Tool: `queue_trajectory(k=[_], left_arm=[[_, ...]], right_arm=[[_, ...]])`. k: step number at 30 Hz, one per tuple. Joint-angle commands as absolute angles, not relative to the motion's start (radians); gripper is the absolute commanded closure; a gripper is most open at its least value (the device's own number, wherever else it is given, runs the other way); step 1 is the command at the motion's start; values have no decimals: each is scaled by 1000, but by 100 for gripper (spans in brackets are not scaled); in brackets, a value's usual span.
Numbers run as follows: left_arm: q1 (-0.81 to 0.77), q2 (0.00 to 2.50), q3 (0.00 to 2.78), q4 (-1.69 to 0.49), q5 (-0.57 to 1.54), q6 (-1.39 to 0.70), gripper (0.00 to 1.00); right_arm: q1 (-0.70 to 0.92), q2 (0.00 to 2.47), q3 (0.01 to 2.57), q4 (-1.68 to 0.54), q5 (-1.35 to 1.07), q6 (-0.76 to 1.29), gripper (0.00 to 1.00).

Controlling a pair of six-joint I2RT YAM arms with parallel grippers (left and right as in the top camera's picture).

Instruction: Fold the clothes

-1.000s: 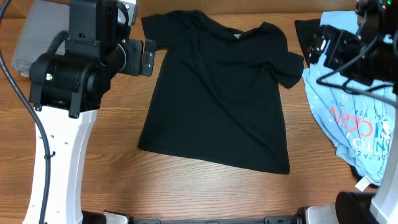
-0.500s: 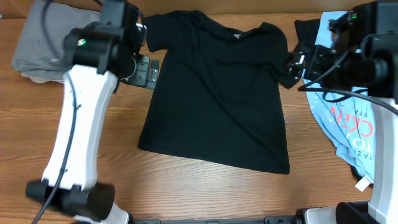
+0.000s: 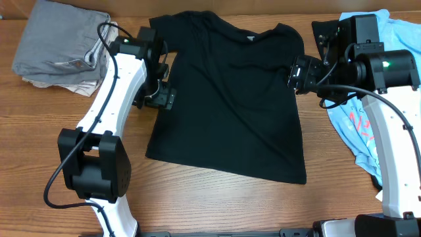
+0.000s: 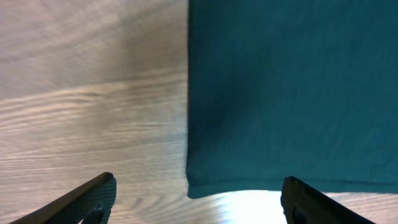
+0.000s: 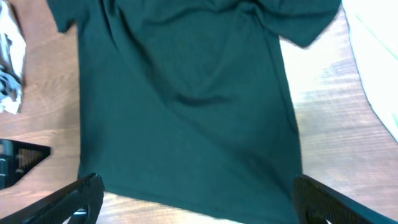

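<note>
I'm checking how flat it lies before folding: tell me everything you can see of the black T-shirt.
The plain black short-sleeved T-shirt of soft matte fabric lies spread nearly flat on the wooden table, collar away from the robot with a small white neck label, hem toward it. Light wrinkles cross the chest. The left gripper and right gripper, jaws open, are at its sides; contact unclear.

Black short-sleeved T-shirt (image 3: 230,99) flat at centre; light blue red-printed tee (image 3: 353,130) rumpled at far right
</note>
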State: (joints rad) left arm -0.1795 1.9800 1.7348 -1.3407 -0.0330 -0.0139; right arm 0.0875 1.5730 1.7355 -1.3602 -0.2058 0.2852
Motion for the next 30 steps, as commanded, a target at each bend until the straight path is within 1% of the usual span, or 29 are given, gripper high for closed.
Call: queue_trajectory(k=[1, 10, 14, 19, 30], left_arm=[[-174, 1989, 1625, -1288, 12, 10, 18], [-175, 1989, 1415, -1149, 28, 15, 17], [-174, 1989, 1371, -1120, 28, 15, 18], [-174, 1989, 1346, -1097, 28, 15, 13], [-175, 1989, 1232, -996, 73, -7, 12]], right_arm=[[91, 1563, 1686, -1312, -243, 287, 0], [91, 1563, 1563, -1228, -264, 289, 0], [91, 1563, 1511, -1203, -274, 289, 0], [91, 1563, 1441, -1173, -291, 290, 0], [91, 1564, 1357, -1120, -302, 294, 0]])
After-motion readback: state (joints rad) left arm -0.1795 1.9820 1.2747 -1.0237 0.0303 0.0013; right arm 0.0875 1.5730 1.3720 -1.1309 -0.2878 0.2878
